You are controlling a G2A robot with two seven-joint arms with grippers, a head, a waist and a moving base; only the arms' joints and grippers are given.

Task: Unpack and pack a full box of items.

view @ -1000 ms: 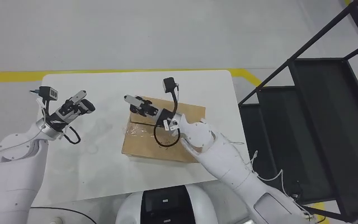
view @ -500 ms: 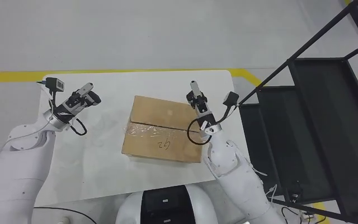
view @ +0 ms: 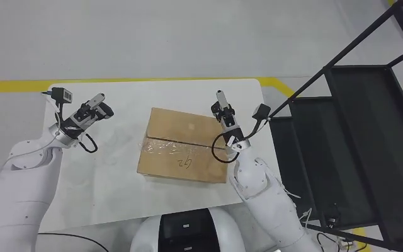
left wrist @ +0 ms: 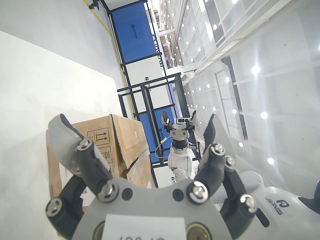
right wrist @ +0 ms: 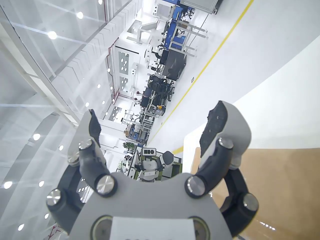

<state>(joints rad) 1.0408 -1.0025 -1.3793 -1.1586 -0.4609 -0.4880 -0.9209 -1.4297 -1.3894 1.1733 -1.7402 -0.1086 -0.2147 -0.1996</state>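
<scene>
white table (view: 113, 183), rounded corners. one closed cardboard box (view: 182, 146) sits flat near its middle, flaps taped along the seam, slightly skewed to the table edges.

Brown cardboard box (view: 183, 144) (left wrist: 117, 143) (right wrist: 280, 176): closed, flaps meeting at centre seam under clear tape, handwritten mark on top, lying flat, slightly skewed, mid white table (view: 94, 189). One side creased, dented.

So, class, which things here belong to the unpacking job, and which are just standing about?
Job: taped cardboard box on the white table; left claw, open; right claw, open.
Standing about: black metal shelf rack beside the table; yellow floor line.
</scene>
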